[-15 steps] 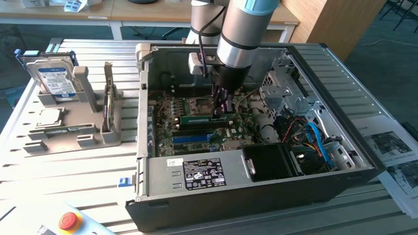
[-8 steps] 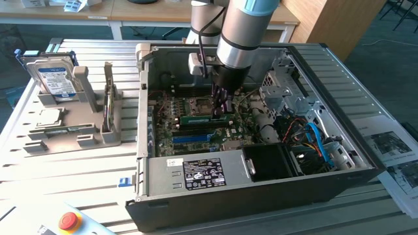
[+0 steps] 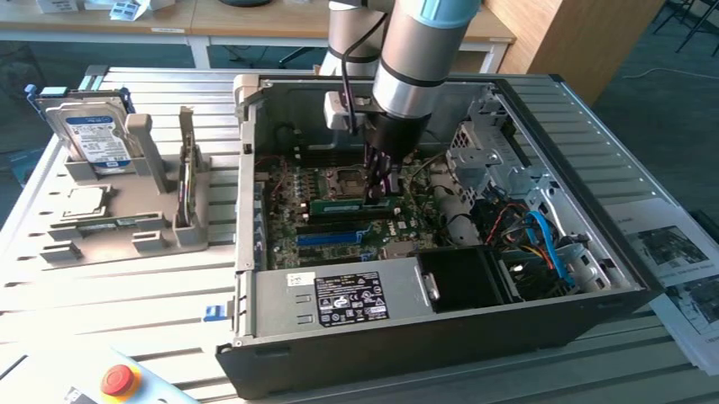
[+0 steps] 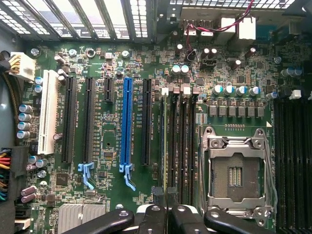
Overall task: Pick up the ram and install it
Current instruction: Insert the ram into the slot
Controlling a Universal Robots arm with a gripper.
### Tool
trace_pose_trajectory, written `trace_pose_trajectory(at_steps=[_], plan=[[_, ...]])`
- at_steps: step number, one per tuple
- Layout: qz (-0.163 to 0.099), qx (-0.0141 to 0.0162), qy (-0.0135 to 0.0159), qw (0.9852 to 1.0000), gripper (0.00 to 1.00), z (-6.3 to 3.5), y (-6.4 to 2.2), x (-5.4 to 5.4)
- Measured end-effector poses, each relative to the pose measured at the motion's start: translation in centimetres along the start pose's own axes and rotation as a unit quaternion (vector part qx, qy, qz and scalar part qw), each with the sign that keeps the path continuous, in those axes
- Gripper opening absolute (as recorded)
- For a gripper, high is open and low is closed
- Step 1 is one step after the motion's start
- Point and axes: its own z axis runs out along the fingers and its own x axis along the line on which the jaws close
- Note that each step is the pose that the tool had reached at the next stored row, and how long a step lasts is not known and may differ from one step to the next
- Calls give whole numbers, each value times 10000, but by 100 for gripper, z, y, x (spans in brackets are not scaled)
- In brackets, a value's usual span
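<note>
Install step in hand, pick-up done. My pincer (image 3: pixel 380 187) clamped on ram (image 3: pixel 352 204), centre of exterior frame, low over motherboard (image 3: pixel 301 231), just below CPU socket (image 3: pixel 343 178). Touching slot? Can't tell. Seating calls for edge lined with slot, straight press.

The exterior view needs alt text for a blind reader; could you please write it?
A robot arm reaches down into an open computer case, its gripper shut on the ram over the motherboard. At the exterior view's left, a grey stand holds a hard drive.
</note>
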Motion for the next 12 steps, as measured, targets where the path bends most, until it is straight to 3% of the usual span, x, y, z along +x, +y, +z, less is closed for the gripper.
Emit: trace_pose_trajectory(at_steps=[12], plan=[[-1, 0, 2, 10000, 12, 17, -2, 5]])
